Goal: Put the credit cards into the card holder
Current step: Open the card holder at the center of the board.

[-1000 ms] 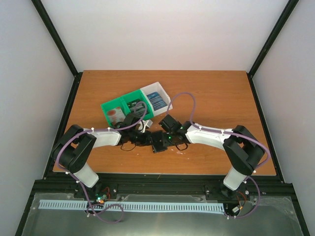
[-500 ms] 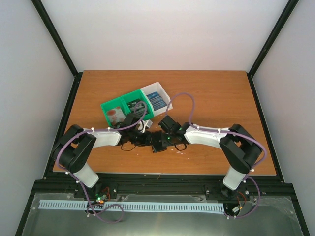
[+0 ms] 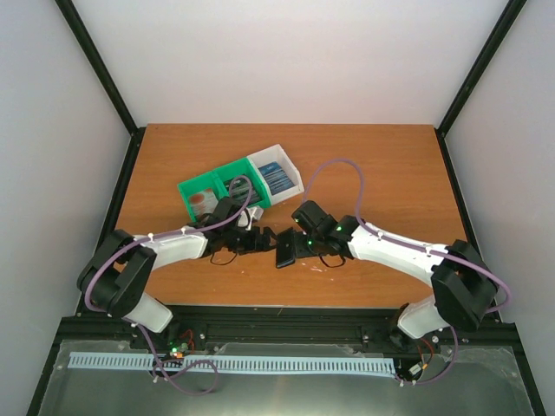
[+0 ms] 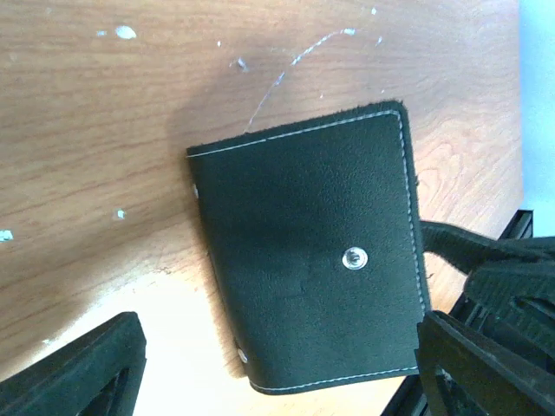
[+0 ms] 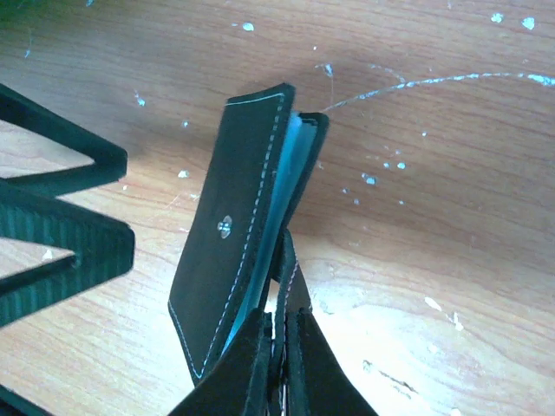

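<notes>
Right hand (image 5: 277, 325) pinches what seems the snap tab (image 5: 287, 269) of the card holder (image 5: 227, 260); left hand (image 4: 277, 351) gapes wide above it.

Black card holder (image 4: 303, 269), folded (slightly agape), credit cards (image 3: 276, 178) in bin (image 3: 185, 188)

The top camera sits high above and behind the arm bases at 6 o'clock, facing down over the whole desk (image 3: 390, 173). Both wrist cameras look from close range. The left fingers (image 4: 78, 373) frame 7 and 5 o'clock, the right fingers (image 5: 250, 364) 6 o'clock — all three views share the card holder (image 3: 284, 251).
</notes>
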{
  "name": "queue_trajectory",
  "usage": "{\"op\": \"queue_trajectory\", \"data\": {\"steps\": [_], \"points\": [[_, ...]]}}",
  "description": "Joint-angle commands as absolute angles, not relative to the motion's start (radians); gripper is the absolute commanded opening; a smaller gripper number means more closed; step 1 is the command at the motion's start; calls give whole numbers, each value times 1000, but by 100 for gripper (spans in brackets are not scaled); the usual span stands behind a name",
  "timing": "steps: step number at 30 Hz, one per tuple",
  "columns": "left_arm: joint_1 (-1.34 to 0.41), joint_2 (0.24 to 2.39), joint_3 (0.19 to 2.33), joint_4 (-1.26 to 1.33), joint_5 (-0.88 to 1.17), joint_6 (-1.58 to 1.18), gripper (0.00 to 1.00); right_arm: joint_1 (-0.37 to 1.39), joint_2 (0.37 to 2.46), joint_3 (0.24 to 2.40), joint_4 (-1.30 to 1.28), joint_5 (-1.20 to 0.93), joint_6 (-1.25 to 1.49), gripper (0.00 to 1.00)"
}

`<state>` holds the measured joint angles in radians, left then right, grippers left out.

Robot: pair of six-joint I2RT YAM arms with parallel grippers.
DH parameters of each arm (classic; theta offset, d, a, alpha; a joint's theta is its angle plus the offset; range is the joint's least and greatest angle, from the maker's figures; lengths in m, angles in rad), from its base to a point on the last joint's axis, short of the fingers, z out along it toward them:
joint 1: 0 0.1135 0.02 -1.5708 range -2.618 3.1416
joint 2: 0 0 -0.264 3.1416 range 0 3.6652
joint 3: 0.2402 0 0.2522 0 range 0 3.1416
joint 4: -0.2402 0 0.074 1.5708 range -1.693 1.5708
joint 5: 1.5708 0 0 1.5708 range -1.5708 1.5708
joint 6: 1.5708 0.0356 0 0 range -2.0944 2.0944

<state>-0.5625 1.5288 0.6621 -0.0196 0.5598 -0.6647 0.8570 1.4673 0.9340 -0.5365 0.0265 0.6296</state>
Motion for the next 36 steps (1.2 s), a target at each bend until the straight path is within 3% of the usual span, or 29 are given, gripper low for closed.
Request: {"op": "queue_trajectory", "data": {"steps": [1,12,22,27,36], "points": [[-557,1478,672,-14,537,-658,89,850,1445,964,-603,2,630,3],[-548,1464,682,9,601,-655,95,850,1429,1026,-596,-3,621,3],[-547,1488,682,-1,590,-649,90,850,1436,1035,-595,11,619,3],[-547,1501,689,-8,588,-639,68,850,1468,1036,-614,34,619,3],[-548,1516,696,-17,583,-622,37,849,1514,1034,-683,185,639,4]]}}
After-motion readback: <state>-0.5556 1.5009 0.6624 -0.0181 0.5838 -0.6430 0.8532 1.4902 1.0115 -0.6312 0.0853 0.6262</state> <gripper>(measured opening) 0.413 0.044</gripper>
